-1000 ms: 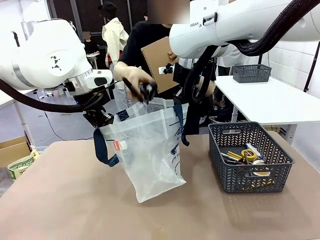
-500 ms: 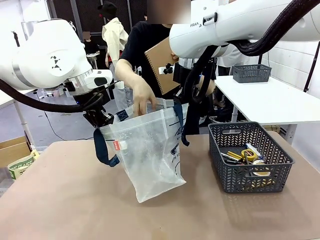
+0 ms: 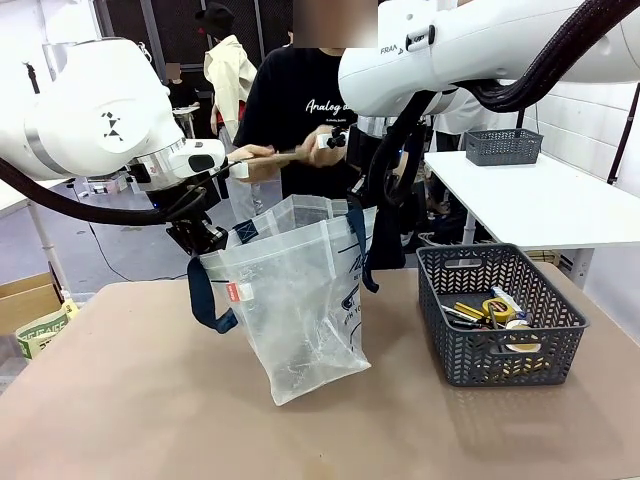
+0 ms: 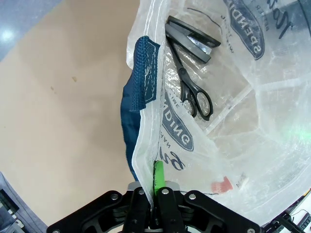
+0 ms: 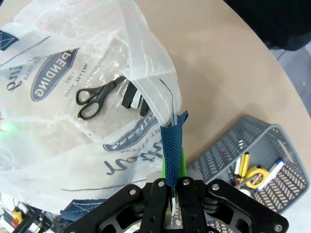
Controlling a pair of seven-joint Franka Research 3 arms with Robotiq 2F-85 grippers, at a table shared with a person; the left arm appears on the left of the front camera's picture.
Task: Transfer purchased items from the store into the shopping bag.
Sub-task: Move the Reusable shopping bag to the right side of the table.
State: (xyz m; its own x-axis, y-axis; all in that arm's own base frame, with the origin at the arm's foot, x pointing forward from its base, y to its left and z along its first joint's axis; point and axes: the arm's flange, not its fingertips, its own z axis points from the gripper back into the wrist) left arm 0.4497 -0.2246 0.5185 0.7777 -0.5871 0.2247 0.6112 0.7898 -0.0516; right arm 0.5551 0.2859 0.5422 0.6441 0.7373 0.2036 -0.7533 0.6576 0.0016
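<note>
Your left fingers (image 4: 158, 173) are clamping shut on the rim of the shopping bag (image 3: 300, 300), beside one navy strap (image 4: 144, 73), and your right fingers (image 5: 181, 162) are pinching tight on the opposite rim, where the other navy strap (image 5: 171, 145) is sewn on. Between them the bag is hanging with its mouth open, and its bottom is resting on the table (image 3: 120, 400) near the middle. A pair of black scissors (image 4: 192, 90) and a black stapler-like piece (image 4: 192, 41) are lying inside the bag, just beside each other. The dark grey basket (image 3: 500, 355) is sitting on the table to your right of the bag, well apart from it, and it is holding several small goods, among them a yellow elongated piece (image 5: 244, 162). Across the table a person's hand (image 3: 322, 148) is holding a flat tan-brown pack (image 3: 285, 155) level, above and behind the bag's mouth.
</note>
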